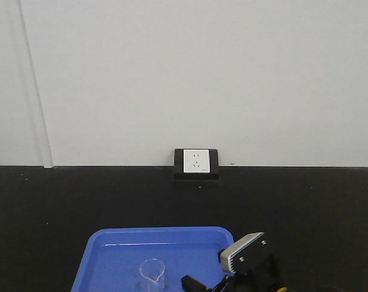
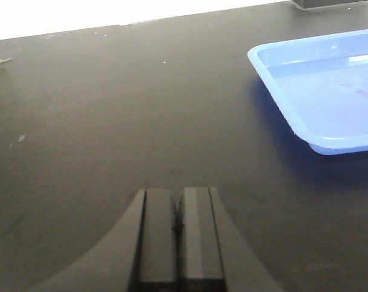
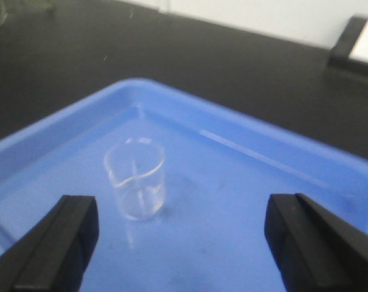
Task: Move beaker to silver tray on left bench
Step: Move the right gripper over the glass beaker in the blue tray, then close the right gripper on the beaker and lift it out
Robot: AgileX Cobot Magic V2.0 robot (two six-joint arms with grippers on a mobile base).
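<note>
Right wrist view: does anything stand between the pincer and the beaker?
Nothing visible does. The right pincer is open, and only the bare floor of the blue tray lies between it and the upright beaker.

We find no legible text, label, brand or number; the white wall socket (image 1: 196,160) bears none.

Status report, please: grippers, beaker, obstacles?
Left gripper shut, empty. Right gripper open, short of beaker. Beaker upright in blue tray. Nothing between them.

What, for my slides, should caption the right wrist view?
Open right claw faces upright clear beaker in blue tray.
</note>
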